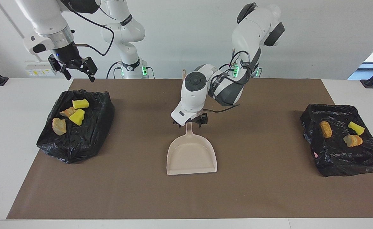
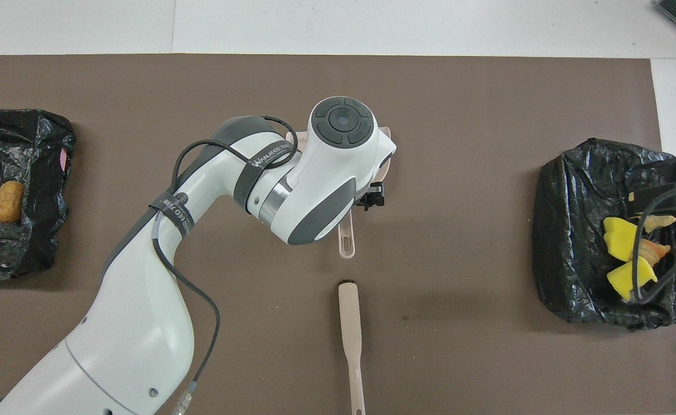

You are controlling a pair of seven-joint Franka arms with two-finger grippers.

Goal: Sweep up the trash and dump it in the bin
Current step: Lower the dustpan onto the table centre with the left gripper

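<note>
Brown mat on the white table [image 1: 2, 133], trash already bagged, dustpan set down mid-mat.

Left gripper [image 1: 190, 122], fingers spread and released, hangs right over the dustpan [image 1: 191, 155] handle; a careless lift or swing could clip that handle and skid the pan, or knock the brush [image 2: 350, 334] lying just past the handle tip on the robots' side. Right gripper [image 1: 77, 68], fingers apart and empty, waits over the edge of one black bag [image 1: 78, 140] holding four trash pieces [image 1: 77, 116]; a drop there would snag the plastic. Three more trash pieces sit in the second bag [image 1: 339, 159], well away from both grippers.
</note>
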